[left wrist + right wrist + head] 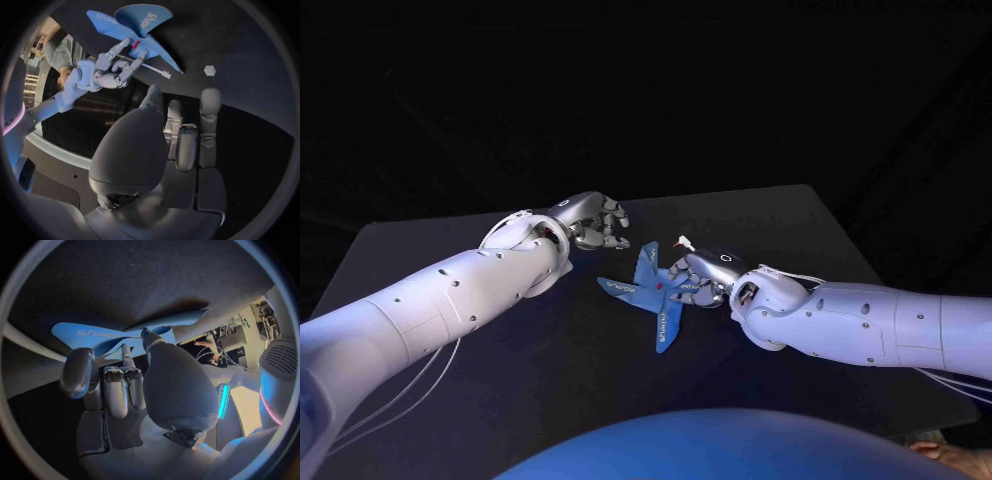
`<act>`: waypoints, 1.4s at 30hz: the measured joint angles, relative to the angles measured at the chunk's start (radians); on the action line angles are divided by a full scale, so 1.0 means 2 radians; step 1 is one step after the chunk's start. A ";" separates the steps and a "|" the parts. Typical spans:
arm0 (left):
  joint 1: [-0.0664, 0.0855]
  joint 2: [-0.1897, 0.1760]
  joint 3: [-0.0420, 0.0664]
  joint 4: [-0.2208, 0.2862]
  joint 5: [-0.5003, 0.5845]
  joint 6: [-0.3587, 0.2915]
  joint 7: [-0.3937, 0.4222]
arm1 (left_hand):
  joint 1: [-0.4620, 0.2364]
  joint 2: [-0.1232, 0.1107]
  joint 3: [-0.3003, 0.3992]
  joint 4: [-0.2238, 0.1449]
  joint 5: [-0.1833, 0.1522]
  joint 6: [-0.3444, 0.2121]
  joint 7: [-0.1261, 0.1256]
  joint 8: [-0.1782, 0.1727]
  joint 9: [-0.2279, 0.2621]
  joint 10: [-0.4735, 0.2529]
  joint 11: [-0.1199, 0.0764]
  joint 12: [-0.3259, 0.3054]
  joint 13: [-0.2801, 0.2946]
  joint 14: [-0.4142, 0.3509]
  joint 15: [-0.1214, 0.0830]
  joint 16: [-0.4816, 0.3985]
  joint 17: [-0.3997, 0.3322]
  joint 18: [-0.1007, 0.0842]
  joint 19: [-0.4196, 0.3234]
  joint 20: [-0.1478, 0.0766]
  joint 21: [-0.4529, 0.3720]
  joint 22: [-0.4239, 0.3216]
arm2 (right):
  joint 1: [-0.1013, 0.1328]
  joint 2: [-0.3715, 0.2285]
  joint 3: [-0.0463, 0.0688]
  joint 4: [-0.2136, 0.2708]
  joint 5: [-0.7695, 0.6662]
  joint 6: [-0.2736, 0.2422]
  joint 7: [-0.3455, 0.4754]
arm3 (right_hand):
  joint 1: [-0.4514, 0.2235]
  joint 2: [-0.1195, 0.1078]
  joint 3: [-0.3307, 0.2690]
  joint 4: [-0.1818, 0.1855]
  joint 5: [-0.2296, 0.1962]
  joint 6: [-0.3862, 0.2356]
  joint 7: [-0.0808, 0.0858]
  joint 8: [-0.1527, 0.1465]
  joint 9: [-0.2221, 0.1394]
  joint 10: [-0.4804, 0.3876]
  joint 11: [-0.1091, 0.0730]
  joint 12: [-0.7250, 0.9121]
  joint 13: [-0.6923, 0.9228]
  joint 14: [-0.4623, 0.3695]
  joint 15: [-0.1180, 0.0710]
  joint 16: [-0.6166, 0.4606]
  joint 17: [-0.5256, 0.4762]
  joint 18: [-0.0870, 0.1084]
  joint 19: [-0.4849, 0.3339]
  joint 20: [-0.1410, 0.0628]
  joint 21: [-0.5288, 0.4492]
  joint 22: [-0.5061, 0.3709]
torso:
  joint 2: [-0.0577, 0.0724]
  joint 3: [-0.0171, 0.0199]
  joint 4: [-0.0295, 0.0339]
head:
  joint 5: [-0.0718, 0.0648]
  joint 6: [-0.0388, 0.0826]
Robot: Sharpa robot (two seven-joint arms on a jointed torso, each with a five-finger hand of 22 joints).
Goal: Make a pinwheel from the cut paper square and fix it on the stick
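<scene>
Right hand (705, 277) low over table middle, fingers pinching thin white stick (156, 69) with red bit near one end. From my remote seat I see its fingertips touching blue paper pinwheel (652, 287). Pinwheel is held above black table (776, 215), blades spread, some curling up beside right hand. Left hand (590, 222) hovers near pinwheel, not touching, fingers loosely bent and apart, holding nothing. Small white piece (210, 70) rests on table near pinwheel.
</scene>
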 measured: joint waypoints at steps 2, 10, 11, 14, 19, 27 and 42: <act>-0.001 0.011 -0.004 -0.020 -0.018 -0.006 -0.006 | 0.000 0.000 -0.001 -0.001 0.000 0.006 -0.001 -0.004 0.001 0.042 -0.002 0.069 0.080 0.001 -0.001 0.010 0.001 -0.011 0.023 -0.002 0.063 0.081 | 0.000 0.000 0.000 0.000 0.000 0.000 0.000 | 0.000 0.000 0.000 0.000 0.000 0.000 0.000 0.000 0.000 0.000 0.000 0.000 0.000 0.000 0.000 0.000 0.000 0.000 0.000 0.000 0.000 0.000 | 0.000 0.0000 -0.0002 | 0.000 0.000; -0.005 0.040 -0.011 -0.077 -0.059 -0.014 -0.025 | -0.002 0.002 -0.013 0.002 0.000 0.022 -0.002 -0.019 0.002 0.153 -0.002 0.208 0.271 0.001 -0.001 0.011 0.001 -0.027 0.061 -0.001 0.173 0.234 | 0.000 0.002 0.000 0.001 0.000 0.000 -0.001 | 0.000 0.000 0.000 0.000 0.000 0.002 0.002 0.002 0.000 0.000 0.000 0.000 0.000 0.000 0.000 0.000 0.000 0.000 0.000 0.000 0.003 0.000 | 0.000 0.0000 -0.0003 | 0.002 0.000; -0.006 0.042 -0.011 -0.081 -0.062 -0.014 -0.027 | -0.004 0.004 -0.014 0.003 0.000 0.024 -0.003 -0.020 0.003 0.160 -0.002 0.215 0.282 0.001 -0.001 0.011 0.001 -0.027 0.063 -0.001 0.179 0.243 | 0.000 0.002 0.000 0.001 0.000 0.000 -0.001 | 0.000 0.000 0.000 0.000 0.000 0.002 0.002 0.002 0.000 0.000 0.000 0.000 0.000 0.000 0.000 0.000 0.000 0.000 0.000 0.000 0.003 0.000 | 0.000 0.0000 -0.0003 | 0.002 0.000; -0.009 0.048 -0.012 -0.095 -0.068 -0.014 -0.032 | -0.005 0.005 -0.015 0.002 0.000 0.028 -0.003 -0.021 0.003 0.172 -0.003 0.226 0.298 0.001 -0.001 0.011 0.001 -0.035 0.069 0.000 0.190 0.261 | 0.000 0.003 0.000 0.002 0.000 0.000 -0.002 | 0.000 0.000 0.000 0.000 0.002 0.004 0.000 0.002 0.000 0.000 0.000 0.000 0.000 0.000 0.000 0.000 0.000 0.000 0.000 0.000 0.003 0.000 | 0.000 0.0000 -0.0003 | 0.002 0.000; -0.014 0.060 -0.013 -0.118 -0.069 -0.014 -0.037 | -0.002 0.012 -0.015 0.002 0.000 0.028 -0.003 -0.034 -0.002 0.184 -0.003 0.236 0.299 0.001 -0.001 0.011 0.001 -0.035 0.077 -0.002 0.206 0.278 | 0.000 0.003 0.000 0.002 -0.001 0.000 -0.003 | 0.000 0.000 0.000 0.000 0.002 0.004 0.000 0.002 0.000 0.000 0.000 0.000 0.000 0.000 0.000 0.000 0.000 0.000 0.000 0.000 0.003 0.000 | 0.000 -0.0001 -0.0003 | 0.003 0.000; -0.021 0.079 -0.013 -0.154 -0.056 -0.014 -0.038 | 0.008 0.021 -0.009 -0.004 0.000 0.028 -0.003 -0.045 -0.012 0.197 -0.004 0.245 0.300 0.001 -0.001 0.011 0.001 -0.043 0.081 -0.001 0.216 0.278 | 0.001 0.005 0.000 0.004 -0.001 0.000 -0.004 | 0.000 0.000 0.000 0.000 0.002 0.004 0.000 0.002 0.000 0.000 0.000 0.000 0.000 0.000 0.000 0.000 0.000 0.000 0.000 0.000 0.003 0.000 | 0.003 -0.0006 -0.0021 | 0.007 0.000; -0.025 0.104 -0.013 -0.198 -0.014 -0.014 -0.032 | 0.016 0.029 0.003 -0.003 0.000 0.027 -0.007 -0.063 -0.031 0.206 -0.013 0.251 0.300 0.004 -0.008 0.011 0.001 -0.043 0.082 -0.003 0.223 0.277 | 0.003 0.006 0.000 0.006 -0.002 0.000 -0.004 | 0.002 0.002 0.000 0.000 0.004 0.004 0.000 0.002 0.000 0.000 0.000 0.000 0.000 0.000 0.000 0.000 0.000 0.000 0.000 0.000 0.003 0.000 | 0.005 -0.0007 -0.0049 | 0.008 0.000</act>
